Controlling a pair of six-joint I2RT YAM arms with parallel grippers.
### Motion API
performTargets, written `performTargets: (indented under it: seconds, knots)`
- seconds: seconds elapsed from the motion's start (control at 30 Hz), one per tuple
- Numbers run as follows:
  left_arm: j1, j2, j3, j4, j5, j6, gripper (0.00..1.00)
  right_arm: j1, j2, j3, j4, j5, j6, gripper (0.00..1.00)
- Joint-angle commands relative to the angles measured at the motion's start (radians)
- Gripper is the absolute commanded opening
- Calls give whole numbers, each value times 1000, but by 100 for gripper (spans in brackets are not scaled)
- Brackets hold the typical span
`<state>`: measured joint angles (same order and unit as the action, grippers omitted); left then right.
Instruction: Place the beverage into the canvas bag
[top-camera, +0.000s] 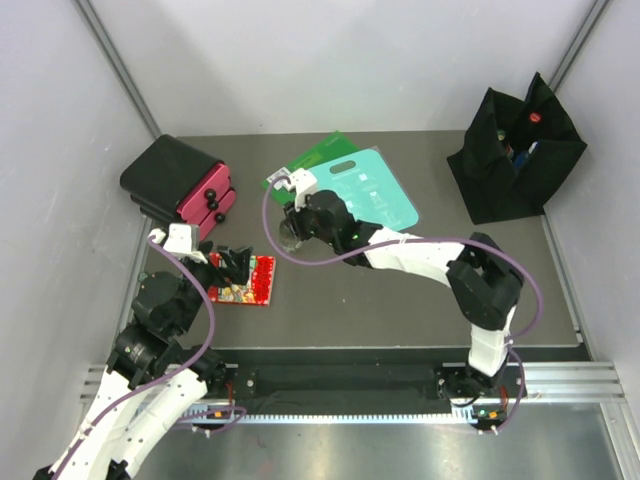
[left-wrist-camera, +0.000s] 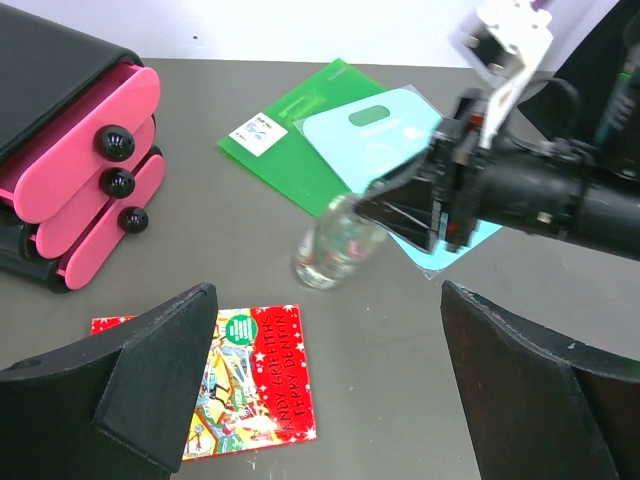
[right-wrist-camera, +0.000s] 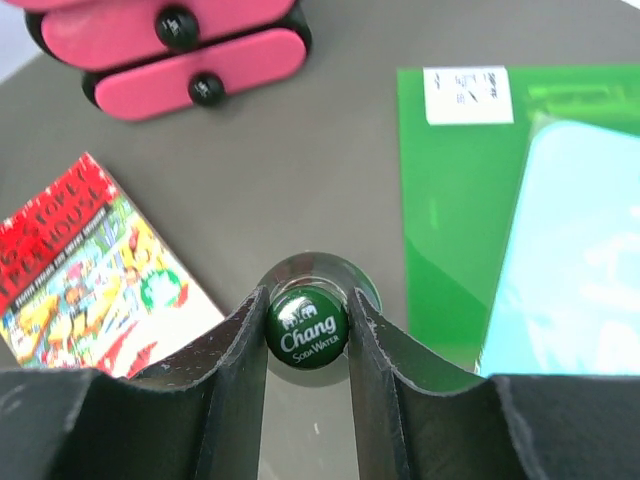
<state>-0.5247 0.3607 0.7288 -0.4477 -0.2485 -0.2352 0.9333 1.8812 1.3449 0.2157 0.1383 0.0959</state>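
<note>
Clear green-capped bottle (left-wrist-camera: 335, 245) clamped at neck by right gripper (right-wrist-camera: 307, 300); left gripper (top-camera: 235, 262) wide, empty. Slip risked en route to black floppy canvas bag (top-camera: 515, 160), two o'clock.

Dark grey matte tabletop (top-camera: 400, 310), plain, light scuffs. Closed in on three sides by pale off-white panels: left wall (top-camera: 60, 150), far wall (top-camera: 330, 60), right wall (top-camera: 610, 230). Thin metal strut in the far-left corner (top-camera: 120, 65), another in the far-right corner (top-camera: 580, 35). Silver slotted rail (top-camera: 560, 378) along the near edge, with a black plate (top-camera: 340, 380) set along it. Brushed metal sheet (top-camera: 400, 450) nearest the camera. Light even and diffuse, shadows soft, faint glare on the rail. No floor visible.
</note>
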Motion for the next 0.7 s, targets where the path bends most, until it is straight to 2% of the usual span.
performTargets:
  seconds: [0.0,0.37,0.4,0.5,0.67]
  knots:
    - [-1,11,0,60,-3,7,97,15,-128,-56,37,44,-7,0]
    - [-1,11,0,52,-8,4,97,24,-182,-121,-16,72,7,0]
    - [-1,11,0,53,-8,4,97,24,-182,-127,-16,73,11,10]
    - [0,12,0,53,-6,4,97,24,-182,-165,20,57,27,30]
    - [-1,20,1,56,-2,5,97,24,-154,-181,51,43,31,42]
